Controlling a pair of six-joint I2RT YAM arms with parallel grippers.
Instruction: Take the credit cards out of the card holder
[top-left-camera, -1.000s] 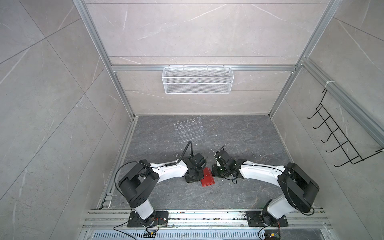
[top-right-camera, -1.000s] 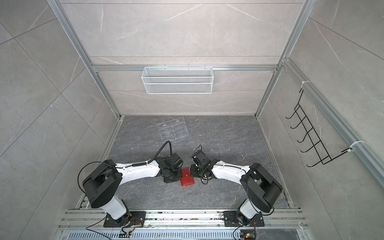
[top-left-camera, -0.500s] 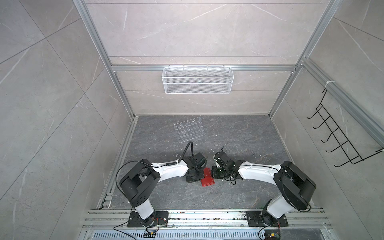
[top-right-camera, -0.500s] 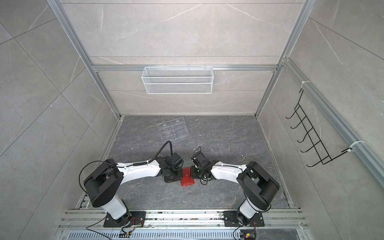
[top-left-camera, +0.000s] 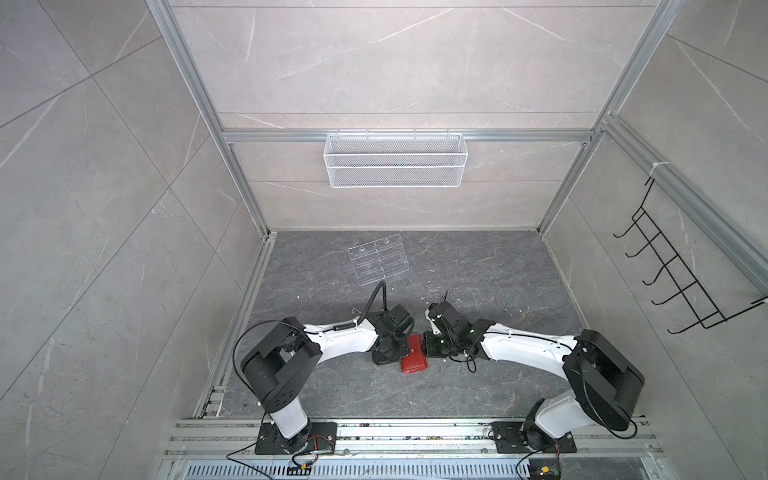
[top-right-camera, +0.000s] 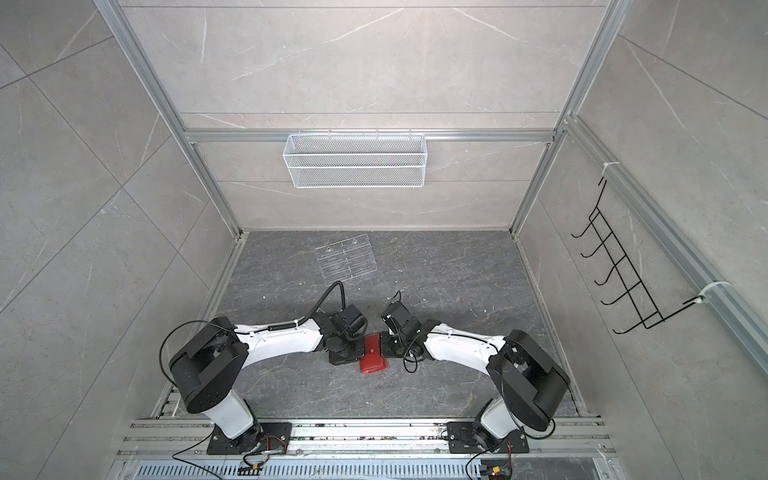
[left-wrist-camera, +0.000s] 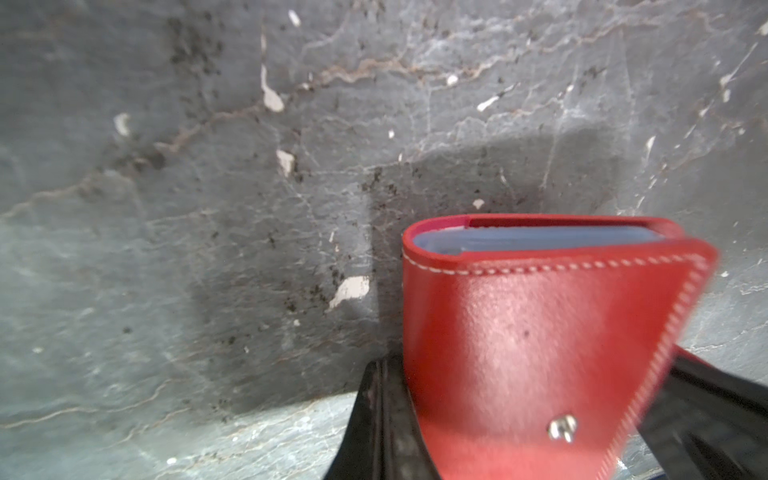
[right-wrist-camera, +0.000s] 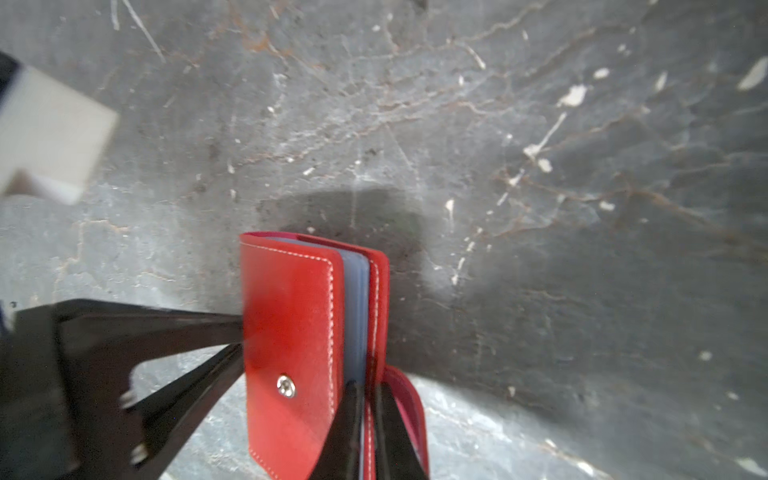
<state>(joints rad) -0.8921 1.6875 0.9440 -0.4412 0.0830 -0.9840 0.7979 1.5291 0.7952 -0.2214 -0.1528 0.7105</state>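
Observation:
The red card holder (top-left-camera: 413, 359) (top-right-camera: 372, 358) hangs between my two grippers just above the grey floor. My left gripper (top-left-camera: 404, 353) (left-wrist-camera: 384, 370) is shut on the edge of its front cover (left-wrist-camera: 540, 332), the one with the metal snap (right-wrist-camera: 286, 386). That gripper also shows in the right wrist view (right-wrist-camera: 242, 332). My right gripper (top-left-camera: 424, 351) (right-wrist-camera: 369, 388) is slightly open around the back cover (right-wrist-camera: 380, 291), one finger against the bluish sleeves (right-wrist-camera: 355, 299). The covers stand slightly apart. The credit cards are hidden.
A clear acrylic rack (top-left-camera: 380, 259) (top-right-camera: 346, 257) lies on the floor behind the grippers. A white wire basket (top-left-camera: 392, 160) hangs on the back wall and a black hook rack (top-left-camera: 673, 274) on the right wall. Pale crumbs dot the floor.
My right elbow has edged slightly right, away from the card holder. My left gripper stays shut on it, my right one slightly open, and the holder has barely moved.

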